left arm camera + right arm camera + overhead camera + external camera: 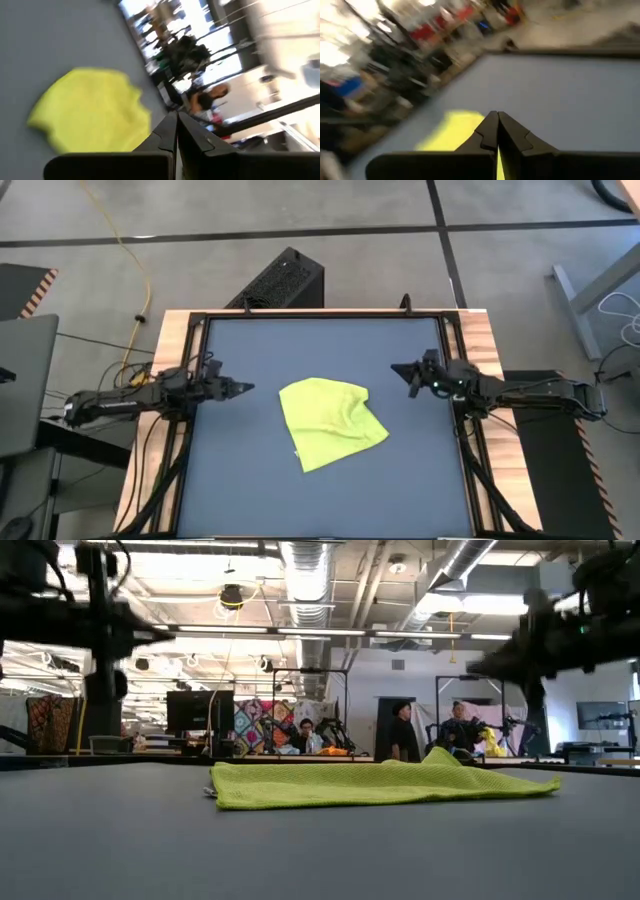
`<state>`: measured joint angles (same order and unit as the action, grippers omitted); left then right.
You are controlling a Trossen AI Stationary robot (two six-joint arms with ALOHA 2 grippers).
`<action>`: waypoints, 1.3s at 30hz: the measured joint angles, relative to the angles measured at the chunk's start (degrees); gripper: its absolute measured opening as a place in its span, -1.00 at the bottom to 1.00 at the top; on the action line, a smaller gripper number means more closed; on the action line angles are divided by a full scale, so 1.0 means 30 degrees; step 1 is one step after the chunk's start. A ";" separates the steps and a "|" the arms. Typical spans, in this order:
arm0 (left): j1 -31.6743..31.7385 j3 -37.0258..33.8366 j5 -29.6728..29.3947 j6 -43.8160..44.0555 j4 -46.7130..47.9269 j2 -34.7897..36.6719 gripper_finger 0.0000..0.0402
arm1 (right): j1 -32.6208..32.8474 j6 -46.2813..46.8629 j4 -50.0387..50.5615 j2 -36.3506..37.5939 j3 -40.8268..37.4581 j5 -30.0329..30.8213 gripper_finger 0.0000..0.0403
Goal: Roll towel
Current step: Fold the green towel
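The lime yellow-green towel [330,423] lies crumpled and nearly flat on the dark blue-grey tabletop [250,480], about at its middle; it also shows in the low view [380,783], the left wrist view [90,112] and the right wrist view [451,131]. My left gripper [248,388] is shut and empty, above the table to the left of the towel. My right gripper [398,370] is shut and empty, above the table to the right of the towel's far part.
Wooden rails [160,350] and black frame bars run along the table's left and right edges. A black box [280,280] stands on the floor beyond the far edge. People [400,735] stand in the room far behind the table.
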<state>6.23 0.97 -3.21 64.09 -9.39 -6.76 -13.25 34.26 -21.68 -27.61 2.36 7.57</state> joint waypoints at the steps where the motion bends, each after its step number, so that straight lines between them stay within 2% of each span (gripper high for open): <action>1: -0.0711 0.0000 -0.0979 -0.0691 -0.0932 -0.0020 -1.00 | 0.0129 0.0080 -0.0599 -0.0093 0.0100 -0.1085 -0.87; 3: -0.2112 0.0000 -0.2833 -0.2540 -0.2933 -0.0220 -1.00 | 0.0447 0.0080 -0.1690 -0.0344 0.0403 -0.3158 -0.89; 6: -0.3989 0.0000 -0.5182 -0.5436 -0.5390 -0.0848 -1.00 | 0.1510 -0.0137 -0.1781 -0.0771 0.1168 -0.5139 -0.89; 9: -0.5415 0.0000 -0.6908 -0.6731 -0.6465 -0.1945 -1.00 | 0.3321 -0.1087 -0.1768 -0.1551 0.1969 -0.5848 -0.86; 11: -0.6106 0.0000 -0.7374 -0.6659 -0.6734 -0.2937 -1.00 | 0.4588 -0.1642 -0.1752 -0.2173 0.2548 -0.5862 -0.84; 13: -0.6653 0.0000 -0.7373 -0.6184 -0.6896 -0.4134 -1.00 | 0.6042 -0.1866 -0.1646 -0.3076 0.3220 -0.5531 -0.84; 16: -0.7312 0.0000 -0.7370 -0.5577 -0.7080 -0.6015 -1.00 | 0.8144 -0.1839 0.0254 -0.4425 0.4504 -0.3357 -0.84; 19: -0.7762 0.0000 -0.7238 -0.5057 -0.7625 -0.8005 -1.00 | 0.9925 -0.3093 0.3710 -0.5845 0.6038 -0.1098 -0.83; 24: -0.8237 0.0007 -0.5131 -0.5989 -1.0566 -1.1182 -1.00 | 1.1902 -0.3516 1.0785 -0.8760 0.9175 0.1757 -0.76; 27: -0.8502 0.0007 -0.4674 -0.7343 -1.2046 -1.3025 -1.00 | 1.2682 -0.3656 1.4765 -1.1053 1.0738 0.2138 -0.67; 29: -0.8586 0.0010 -0.4655 -0.8239 -1.2898 -1.4232 -1.00 | 1.3111 -0.3665 1.5783 -1.2534 1.1588 0.2181 -0.58; 35: -0.8579 0.1186 -0.3945 -0.8870 -1.3741 -1.7959 -1.00 | 1.4093 -0.5034 1.6158 -1.6417 1.3082 0.2110 -0.22; 39: -0.8579 0.2593 -0.3498 -0.9559 -1.3717 -2.0667 -1.00 | 1.4168 -0.5252 1.6366 -1.8359 1.3432 0.2001 -0.06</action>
<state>-19.51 8.75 -13.70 35.41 -50.54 -68.76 29.26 18.50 27.42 -82.68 42.65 13.57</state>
